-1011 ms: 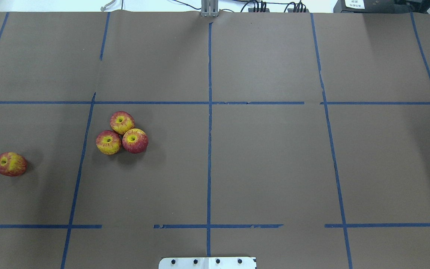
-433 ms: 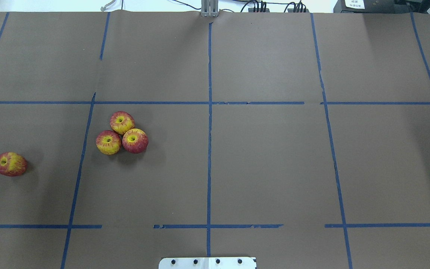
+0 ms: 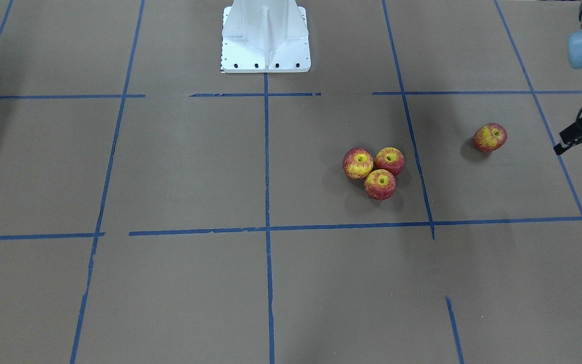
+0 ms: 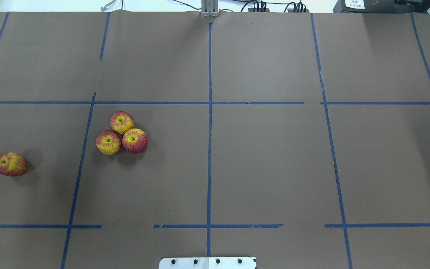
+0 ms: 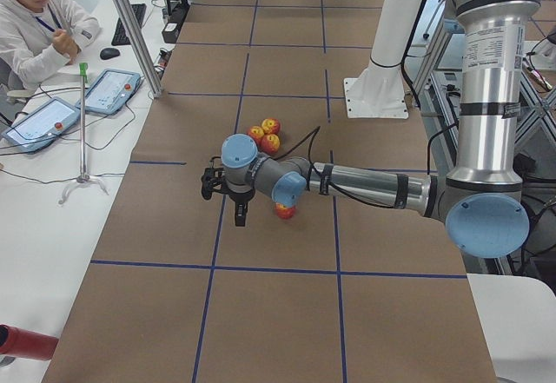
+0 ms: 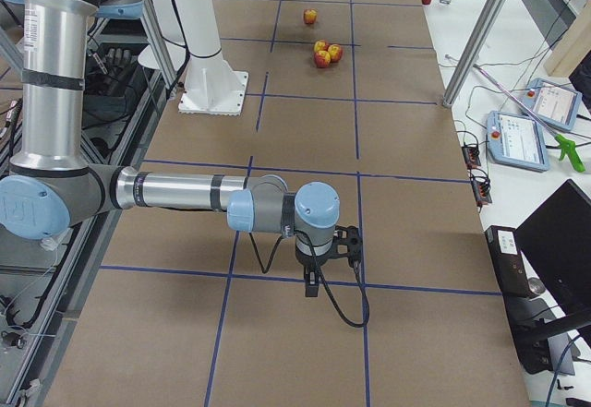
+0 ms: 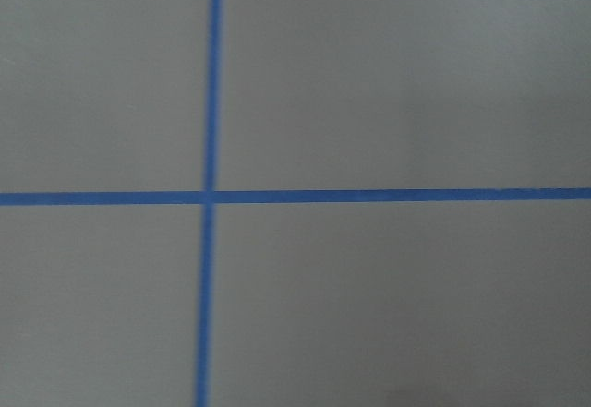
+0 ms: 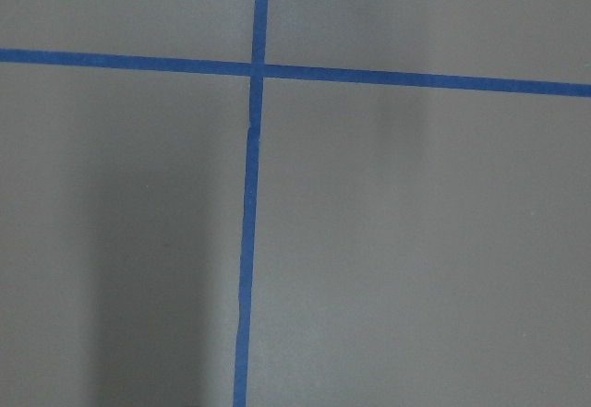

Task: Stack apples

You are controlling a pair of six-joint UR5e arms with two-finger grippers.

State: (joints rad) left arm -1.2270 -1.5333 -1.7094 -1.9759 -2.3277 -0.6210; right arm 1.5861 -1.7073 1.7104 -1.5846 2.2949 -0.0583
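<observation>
Three apples [image 4: 121, 132] sit touching in a cluster left of the table's middle; they also show in the front view [image 3: 374, 172]. A fourth apple [image 4: 10, 164] lies alone near the table's left edge, tipped on its side, and shows in the front view too [image 3: 490, 137]. My left gripper [image 3: 574, 150] hovers at that view's right edge, beyond the lone apple, jaws apart and empty. My right gripper [image 6: 319, 282] shows only in the exterior right view, far from the apples, and it is open. Both wrist views show only brown paper and blue tape.
The white robot base [image 3: 265, 35] stands at the table's near-robot edge. Blue tape lines [image 4: 209, 130] divide the brown table cover. An operator [image 5: 35, 18] sits beside the table with tablets and a metal post [image 5: 130, 27].
A small black part of the left gripper has come into the overhead view at its left edge. The apples have not moved.
</observation>
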